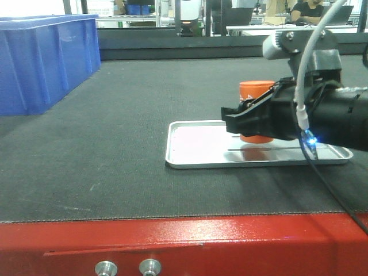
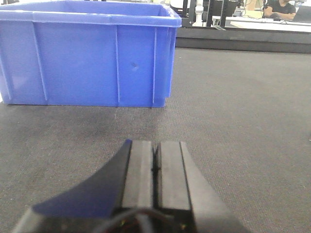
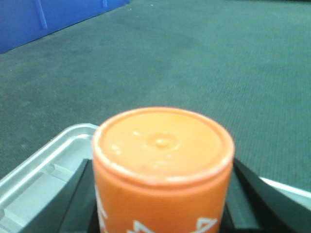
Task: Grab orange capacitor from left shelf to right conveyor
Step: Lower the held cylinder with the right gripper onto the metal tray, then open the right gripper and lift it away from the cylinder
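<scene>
Small orange cylindrical capacitor (image 1: 256, 92) upright over shallow silver metal tray (image 1: 195, 150) on dark textured conveyor belt (image 1: 115, 115), clasped mid-body by right gripper (image 1: 247, 118); probably rigid, light, smooth-sided; left gripper (image 2: 156, 170) clenched, empty.

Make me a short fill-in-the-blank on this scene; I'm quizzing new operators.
1. The right gripper is shut on the ____ capacitor.
2. The capacitor is over the silver ____, on the dark belt.
3. The left gripper is ____, holding nothing.
4. The bin is ____ in colour.

Missing words: orange; tray; shut; blue
</scene>
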Motion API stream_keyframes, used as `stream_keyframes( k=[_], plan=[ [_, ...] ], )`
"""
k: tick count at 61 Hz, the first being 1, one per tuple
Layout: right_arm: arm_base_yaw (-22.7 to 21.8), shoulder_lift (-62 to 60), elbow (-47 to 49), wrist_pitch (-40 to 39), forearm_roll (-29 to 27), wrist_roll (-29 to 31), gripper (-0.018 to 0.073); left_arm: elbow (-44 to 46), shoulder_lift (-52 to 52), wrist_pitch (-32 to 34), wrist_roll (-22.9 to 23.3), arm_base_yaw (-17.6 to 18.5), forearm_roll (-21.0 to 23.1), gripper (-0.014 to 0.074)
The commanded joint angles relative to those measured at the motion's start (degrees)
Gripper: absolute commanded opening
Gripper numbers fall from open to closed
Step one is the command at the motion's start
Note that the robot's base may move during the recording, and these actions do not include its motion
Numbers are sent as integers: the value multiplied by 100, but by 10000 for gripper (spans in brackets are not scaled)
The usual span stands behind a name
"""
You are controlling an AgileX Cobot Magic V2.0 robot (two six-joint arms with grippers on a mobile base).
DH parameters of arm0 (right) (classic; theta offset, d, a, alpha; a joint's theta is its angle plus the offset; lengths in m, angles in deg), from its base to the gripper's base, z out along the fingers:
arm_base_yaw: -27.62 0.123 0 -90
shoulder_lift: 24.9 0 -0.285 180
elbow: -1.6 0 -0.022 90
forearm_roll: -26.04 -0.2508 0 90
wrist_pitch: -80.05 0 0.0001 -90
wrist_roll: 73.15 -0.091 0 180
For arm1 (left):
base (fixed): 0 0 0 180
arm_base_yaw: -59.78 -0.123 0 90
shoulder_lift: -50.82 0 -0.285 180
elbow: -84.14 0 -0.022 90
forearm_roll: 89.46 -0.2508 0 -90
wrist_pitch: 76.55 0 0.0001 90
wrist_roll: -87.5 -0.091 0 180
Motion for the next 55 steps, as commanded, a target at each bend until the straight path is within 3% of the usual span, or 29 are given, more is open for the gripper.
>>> stream_keyframes(
  k=[1, 25, 30, 40, 45, 55],
  plan=[
    [-35, -188, 145, -646, 69, -33, 87, 22, -67, 519, 9, 21, 10, -127],
    [-35, -169, 73, -538, 100, -33, 111, 22, -67, 519, 9, 21, 10, -127],
    [-35, -169, 20, -547, 100, -33, 214, 22, -67, 519, 9, 21, 10, -127],
    [-35, -169, -27, -553, 100, -33, 541, 22, -67, 519, 9, 21, 10, -127],
    [-35, -169, -27, -553, 100, -33, 636, 22, -67, 519, 9, 21, 10, -127],
    [-35, -246, -77, -522, 100, -33, 624, 22, -67, 519, 9, 21, 10, -127]
  ],
)
